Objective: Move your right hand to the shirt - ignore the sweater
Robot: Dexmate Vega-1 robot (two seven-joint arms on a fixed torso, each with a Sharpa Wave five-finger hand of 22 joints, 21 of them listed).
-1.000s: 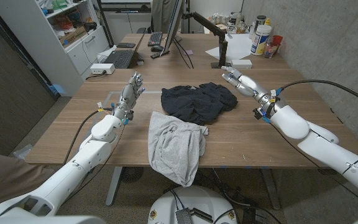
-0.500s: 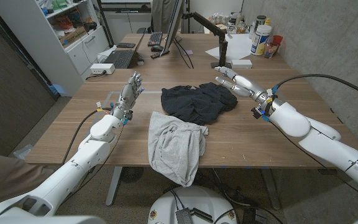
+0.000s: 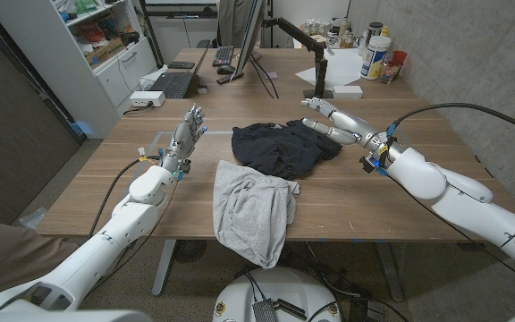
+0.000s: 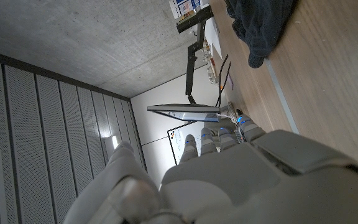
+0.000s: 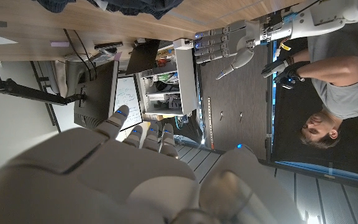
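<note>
A dark crumpled garment (image 3: 284,146) lies mid-table, and a grey garment (image 3: 253,207) lies nearer me, drooping over the front edge. My right hand (image 3: 333,122) hovers at the dark garment's far right corner, fingers spread and holding nothing. My left hand (image 3: 189,131) stands upright left of both garments, fingers straight and apart, empty. The left wrist view looks past my left hand (image 4: 229,177) to the dark garment (image 4: 260,25). The right wrist view looks over my right hand (image 5: 123,171) to the dark garment (image 5: 135,6) and the left hand (image 5: 225,43).
At the table's back stand a monitor (image 3: 250,36), a keyboard (image 3: 223,55), a monitor arm base (image 3: 316,85), a white box (image 3: 342,89) and bottles (image 3: 376,55). A white shelf unit (image 3: 79,54) stands at the left. A person (image 5: 328,81) is at the table's left, beside my left arm.
My right hand has moved left, from beside the dark garment to its far right corner. The left hand and both garments have not moved.
</note>
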